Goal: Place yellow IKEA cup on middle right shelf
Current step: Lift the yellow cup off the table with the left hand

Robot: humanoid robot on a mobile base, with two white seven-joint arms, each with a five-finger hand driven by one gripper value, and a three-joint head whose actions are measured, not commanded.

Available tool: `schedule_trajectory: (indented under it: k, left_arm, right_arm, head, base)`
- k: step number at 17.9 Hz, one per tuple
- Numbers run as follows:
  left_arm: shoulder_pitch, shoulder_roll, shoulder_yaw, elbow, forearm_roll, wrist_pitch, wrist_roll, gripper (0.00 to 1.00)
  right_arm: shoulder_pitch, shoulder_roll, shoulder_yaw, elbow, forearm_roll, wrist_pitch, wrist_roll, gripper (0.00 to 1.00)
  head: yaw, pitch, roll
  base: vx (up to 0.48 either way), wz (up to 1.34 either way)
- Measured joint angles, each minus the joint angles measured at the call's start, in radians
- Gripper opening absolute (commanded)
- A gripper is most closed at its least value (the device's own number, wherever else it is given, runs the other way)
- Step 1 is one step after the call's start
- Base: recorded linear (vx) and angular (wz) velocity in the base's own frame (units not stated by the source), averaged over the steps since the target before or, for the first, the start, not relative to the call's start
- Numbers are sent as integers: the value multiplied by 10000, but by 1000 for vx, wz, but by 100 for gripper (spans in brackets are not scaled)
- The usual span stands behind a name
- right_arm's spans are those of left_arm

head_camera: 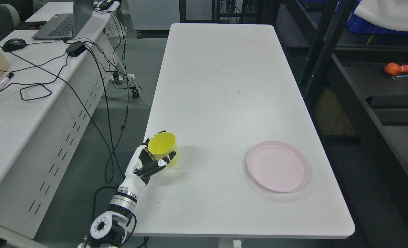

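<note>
A yellow cup [164,146] is held near the left edge of the white table [221,86], its open mouth up. My left hand [152,159] comes in from the lower left and its fingers [163,162] are wrapped around the cup's near side, thumb behind it on the far left. The cup appears to be just off the tabletop. A dark shelf unit [362,93] stands to the right of the table. My right arm is out of view.
A pink plate [278,166] lies on the table's near right part. An orange object [396,68] sits on a shelf board at the right. A second white desk [24,86] at the left carries a laptop [64,20], a mouse and cables.
</note>
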Motion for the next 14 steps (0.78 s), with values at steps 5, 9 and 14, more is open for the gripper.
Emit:
schedule_trajectory:
  k: [5,9,14]
  left_arm:
    - [349,0,466,-1168,303,-374,-36,1]
    - [500,0,697,-1804,398,-661,-38,1]
    - [605,0,839,-2248,441,-719,-42,1]
  right_arm:
    - [0,0,0,0,0,0,-36,99]
    - [1,0,0,0,0,0,-39,99]
    - [2,0,0,0,0,0,-43,99]
  head:
    - [0,0,0]
    - [0,0,0]
    - [0,0,0]
  base:
    - [-88,-9]
    - [-175,-140]
    - [-183,-263]
